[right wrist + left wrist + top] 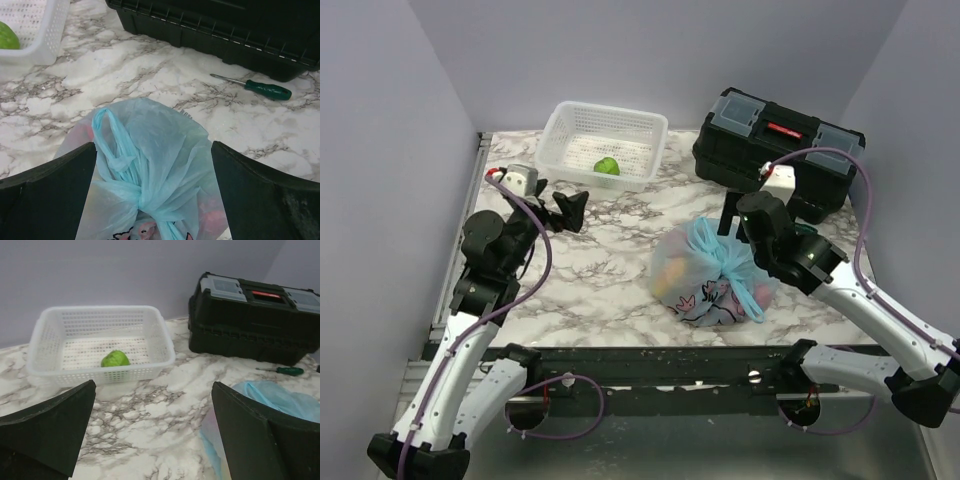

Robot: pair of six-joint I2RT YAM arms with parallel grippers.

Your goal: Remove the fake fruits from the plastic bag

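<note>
The plastic bag is light blue and translucent, knotted at its handles, and lies on the marble table right of centre. The fake fruits show only as red and yellow-orange blurs through its skin, also red in the right wrist view. My right gripper is open and hangs just above the bag's far side, its jaws still short of the knotted handles. My left gripper is open and empty over bare table left of the bag, whose edge shows in the left wrist view.
A white lattice basket at the back holds a lone light-green round fruit. A black toolbox stands at the back right. A green-handled screwdriver lies in front of it.
</note>
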